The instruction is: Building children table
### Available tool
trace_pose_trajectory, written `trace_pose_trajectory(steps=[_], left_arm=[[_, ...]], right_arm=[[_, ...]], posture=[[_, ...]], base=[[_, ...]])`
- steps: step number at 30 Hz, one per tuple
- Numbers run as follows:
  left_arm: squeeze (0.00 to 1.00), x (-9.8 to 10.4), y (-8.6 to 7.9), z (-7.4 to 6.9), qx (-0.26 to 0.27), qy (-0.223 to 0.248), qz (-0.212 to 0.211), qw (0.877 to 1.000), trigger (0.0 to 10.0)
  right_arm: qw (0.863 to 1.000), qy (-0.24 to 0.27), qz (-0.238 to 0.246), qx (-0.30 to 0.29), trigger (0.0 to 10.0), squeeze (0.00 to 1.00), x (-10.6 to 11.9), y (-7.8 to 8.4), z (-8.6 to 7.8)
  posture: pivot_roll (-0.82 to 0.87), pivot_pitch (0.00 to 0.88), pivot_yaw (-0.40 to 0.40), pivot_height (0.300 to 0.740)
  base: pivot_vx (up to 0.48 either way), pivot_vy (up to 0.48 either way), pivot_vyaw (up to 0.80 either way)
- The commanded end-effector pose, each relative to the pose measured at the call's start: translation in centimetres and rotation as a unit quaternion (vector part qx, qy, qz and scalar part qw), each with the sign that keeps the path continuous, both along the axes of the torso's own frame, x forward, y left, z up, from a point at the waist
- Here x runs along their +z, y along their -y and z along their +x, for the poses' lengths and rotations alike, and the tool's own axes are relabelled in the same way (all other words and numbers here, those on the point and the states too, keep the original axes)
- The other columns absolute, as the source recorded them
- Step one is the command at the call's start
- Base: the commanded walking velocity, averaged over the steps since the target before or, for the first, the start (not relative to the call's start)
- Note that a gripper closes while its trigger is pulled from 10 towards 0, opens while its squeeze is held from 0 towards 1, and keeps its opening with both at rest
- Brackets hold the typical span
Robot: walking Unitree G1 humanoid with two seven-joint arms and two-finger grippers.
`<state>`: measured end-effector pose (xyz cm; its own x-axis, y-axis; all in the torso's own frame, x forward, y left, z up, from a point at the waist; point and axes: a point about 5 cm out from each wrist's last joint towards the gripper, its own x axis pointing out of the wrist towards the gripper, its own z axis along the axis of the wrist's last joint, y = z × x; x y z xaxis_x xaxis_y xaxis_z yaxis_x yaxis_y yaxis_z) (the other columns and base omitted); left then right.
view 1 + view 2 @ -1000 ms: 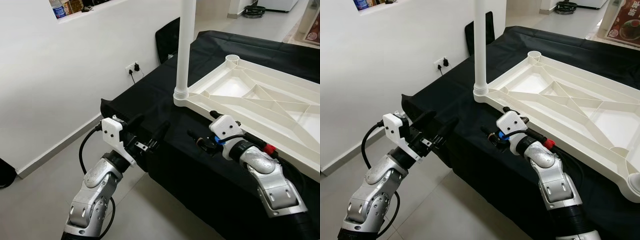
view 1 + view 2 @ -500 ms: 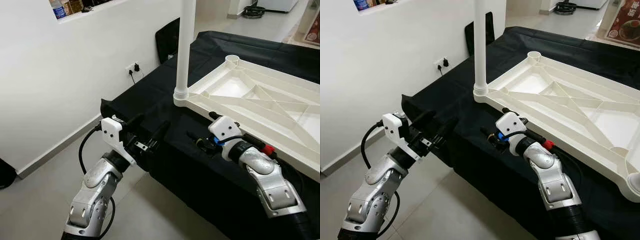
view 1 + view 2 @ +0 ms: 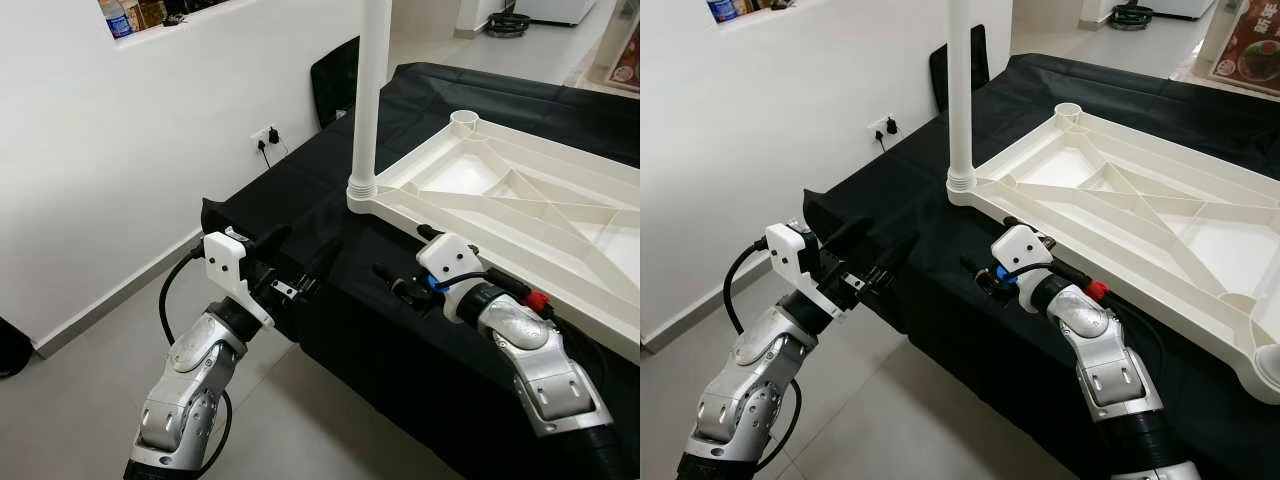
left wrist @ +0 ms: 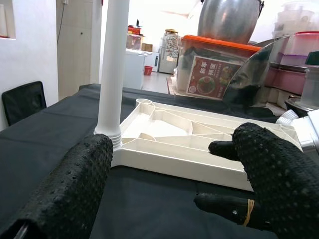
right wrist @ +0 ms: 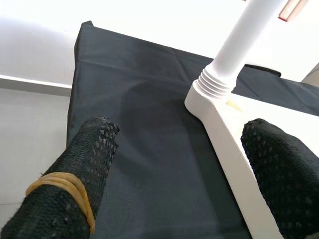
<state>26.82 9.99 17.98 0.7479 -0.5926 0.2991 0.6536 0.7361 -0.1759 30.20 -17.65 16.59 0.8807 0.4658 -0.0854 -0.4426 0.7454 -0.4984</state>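
A white plastic tabletop lies upside down on a black-covered table. One white leg stands upright in its near-left corner socket. My left gripper hovers open at the black table's left corner, pointing toward the leg, nothing between its fingers. My right gripper is open just below the tabletop's long near edge, a little right of the leg's base. One of its fingers is over the black cloth, the other by the white rim.
A white wall with a power socket runs along the left. A black chair stands behind the table. An open leg socket marks the tabletop's far corner. Grey floor lies below the table's left corner.
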Motion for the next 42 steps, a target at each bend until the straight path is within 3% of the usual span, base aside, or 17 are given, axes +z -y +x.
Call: trace_pose_trajectory(steps=[1, 33, 42], left_arm=[[0.00, -0.29, -0.03, 0.04, 0.003, -0.004, 0.005, 1.000, 10.0], [0.00, -0.16, 0.09, -0.42, -0.010, -0.002, 0.005, 1.000, 10.0], [0.00, -0.34, 0.17, 0.04, 0.002, -0.002, 0.008, 1.000, 10.0]], right_arm=[[1.000, -0.004, 0.001, 0.010, 10.0, 0.00, -0.24, -0.31, -0.26], [1.000, 0.002, 0.009, 0.020, 10.0, 0.00, 0.46, -0.92, 0.13], [0.999, -0.010, 0.026, 0.016, 10.0, 0.00, -0.21, -0.87, 0.41]], posture=[[-0.10, 0.049, 0.024, 0.740], [-0.09, 0.038, 0.021, 0.740], [-0.08, 0.034, 0.016, 0.740]], base=[[0.000, 0.000, 0.00], [0.000, 0.000, 0.00], [0.000, 0.000, 0.00]])
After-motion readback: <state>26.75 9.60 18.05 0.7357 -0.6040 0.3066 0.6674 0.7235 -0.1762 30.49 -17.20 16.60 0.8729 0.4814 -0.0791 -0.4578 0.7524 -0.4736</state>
